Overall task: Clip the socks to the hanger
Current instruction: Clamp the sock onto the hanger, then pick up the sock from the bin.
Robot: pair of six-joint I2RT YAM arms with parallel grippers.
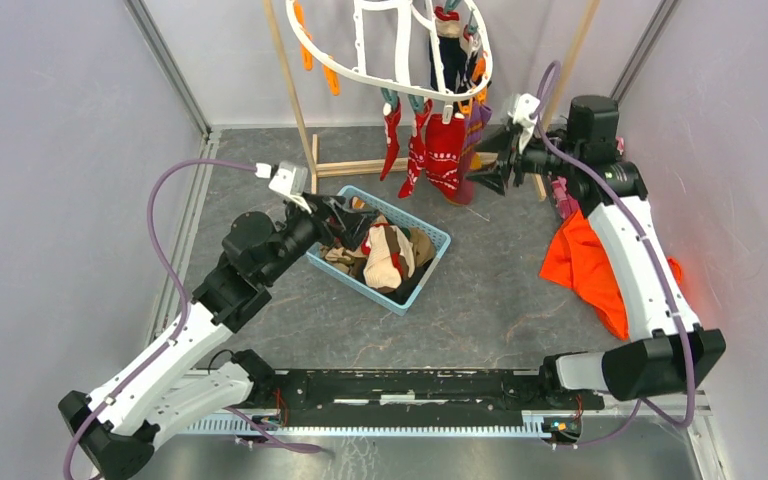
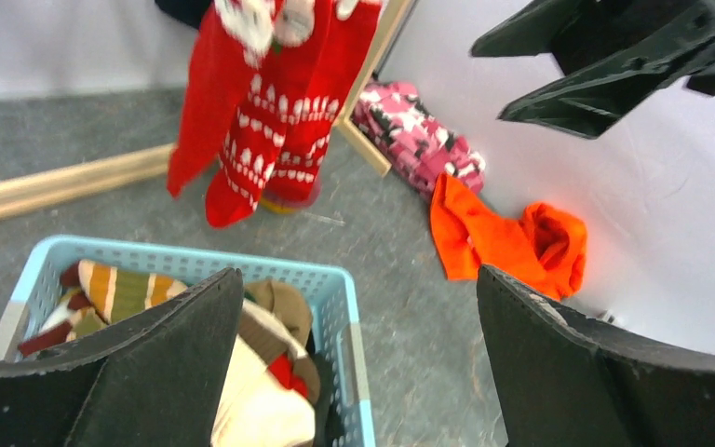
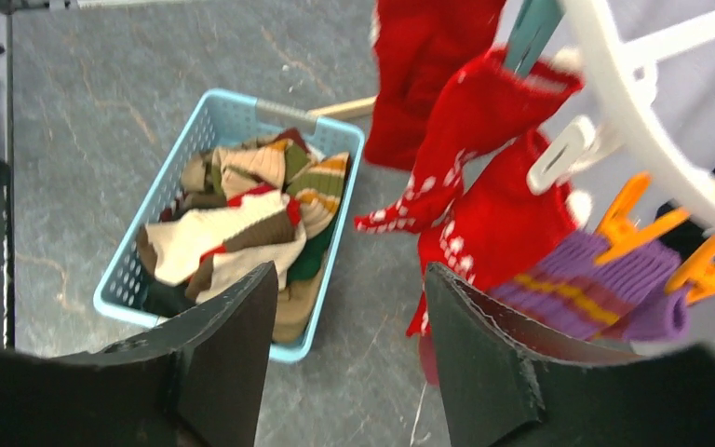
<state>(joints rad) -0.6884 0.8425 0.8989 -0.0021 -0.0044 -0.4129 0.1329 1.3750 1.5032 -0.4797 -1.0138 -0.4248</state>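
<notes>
Socks (image 1: 445,155) just beside right claw (image 1: 482,163)

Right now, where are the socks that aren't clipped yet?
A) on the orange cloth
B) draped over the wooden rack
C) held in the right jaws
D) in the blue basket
D: the loose socks lie piled inside the blue basket, and neither arm holds one.

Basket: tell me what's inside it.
The basket holds a heap of socks: cream with brown and red, beige, and green-orange striped. Whatever lies under the top layer is covered, and so is the basket's floor.
</notes>
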